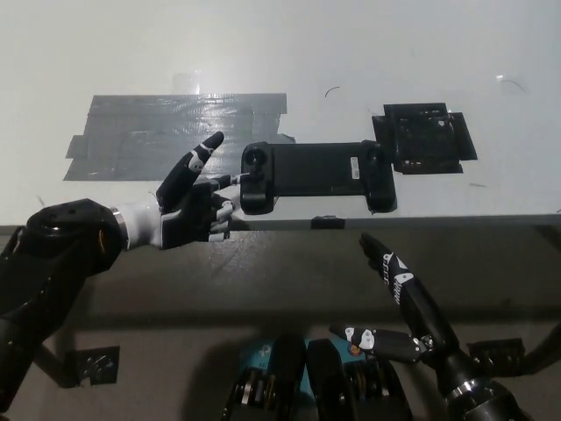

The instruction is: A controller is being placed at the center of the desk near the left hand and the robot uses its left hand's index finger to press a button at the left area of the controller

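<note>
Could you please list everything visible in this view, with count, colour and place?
controller: one, black, lying lengthwise near the desk's front edge, centre.
grey tape patch: one, grey, on the desk left of the controller.
black square patch: one, black, on the desk right of the controller.
desk: one, white, filling the upper half of the view.
left robot hand: one, white and black, at the desk's front edge, one finger stretched to the controller's left end.
right robot hand: one, black, resting open below the desk edge, lower right.
</note>
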Controlling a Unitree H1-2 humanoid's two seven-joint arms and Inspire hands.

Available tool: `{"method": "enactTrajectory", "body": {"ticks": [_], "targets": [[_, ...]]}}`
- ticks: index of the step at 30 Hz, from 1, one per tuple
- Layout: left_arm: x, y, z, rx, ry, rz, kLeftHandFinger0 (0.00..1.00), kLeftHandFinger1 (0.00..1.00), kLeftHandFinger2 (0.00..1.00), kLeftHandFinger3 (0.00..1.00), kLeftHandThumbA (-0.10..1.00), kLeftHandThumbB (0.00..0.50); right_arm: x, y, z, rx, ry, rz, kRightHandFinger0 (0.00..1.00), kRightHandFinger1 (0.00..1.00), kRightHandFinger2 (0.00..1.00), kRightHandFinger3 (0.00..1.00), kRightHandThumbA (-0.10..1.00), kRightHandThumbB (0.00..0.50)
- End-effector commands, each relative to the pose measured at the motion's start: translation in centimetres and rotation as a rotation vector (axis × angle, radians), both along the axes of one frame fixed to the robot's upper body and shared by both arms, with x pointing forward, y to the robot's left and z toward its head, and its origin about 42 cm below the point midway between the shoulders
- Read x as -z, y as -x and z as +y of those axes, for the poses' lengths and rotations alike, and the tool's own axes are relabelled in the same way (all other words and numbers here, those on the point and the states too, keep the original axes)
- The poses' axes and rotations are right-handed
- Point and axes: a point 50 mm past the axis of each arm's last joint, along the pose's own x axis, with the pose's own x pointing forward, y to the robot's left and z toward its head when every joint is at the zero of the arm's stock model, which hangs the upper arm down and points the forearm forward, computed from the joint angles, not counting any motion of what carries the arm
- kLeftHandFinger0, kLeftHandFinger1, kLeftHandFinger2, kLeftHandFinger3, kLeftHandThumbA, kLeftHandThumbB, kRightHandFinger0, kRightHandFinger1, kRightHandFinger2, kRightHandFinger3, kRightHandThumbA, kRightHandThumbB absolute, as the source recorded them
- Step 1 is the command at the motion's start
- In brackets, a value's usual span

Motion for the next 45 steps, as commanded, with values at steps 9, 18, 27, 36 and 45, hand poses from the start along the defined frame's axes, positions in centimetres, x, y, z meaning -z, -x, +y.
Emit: {"method": "enactTrajectory", "body": {"ticks": [9,18,27,36,45], "targets": [[-2.3,-1.2,2.0,-0.048,-0.039,-0.037,0.00,0.00,0.07,1.00,1.00,0.395,-1.7,-0.6,0.2,-0.027,-0.019,-0.095,1.00,1.00,1.00,1.00,0.91,0.271],[-2.9,-1.6,2.2,-0.047,-0.033,-0.046,0.00,0.00,0.09,1.00,1.00,0.399,-1.8,-0.7,0.2,-0.029,-0.018,-0.093,1.00,1.00,1.00,1.00,0.92,0.271],[-3.0,-1.7,1.7,-0.038,-0.033,-0.047,0.00,0.00,0.07,1.00,1.00,0.411,-1.8,-0.8,0.2,-0.033,-0.015,-0.093,1.00,1.00,1.00,1.00,0.93,0.276],[-2.9,-1.6,1.1,-0.023,-0.034,-0.051,0.00,0.00,0.03,1.00,1.00,0.406,-1.9,-0.8,0.1,-0.029,-0.009,-0.098,1.00,1.00,1.00,1.00,0.93,0.278],[-3.2,-1.8,0.7,-0.011,-0.056,-0.063,0.00,0.00,0.02,1.00,1.00,0.402,-2.0,-0.9,0.2,-0.035,-0.010,-0.101,1.00,1.00,1.00,1.00,0.93,0.272]]}}
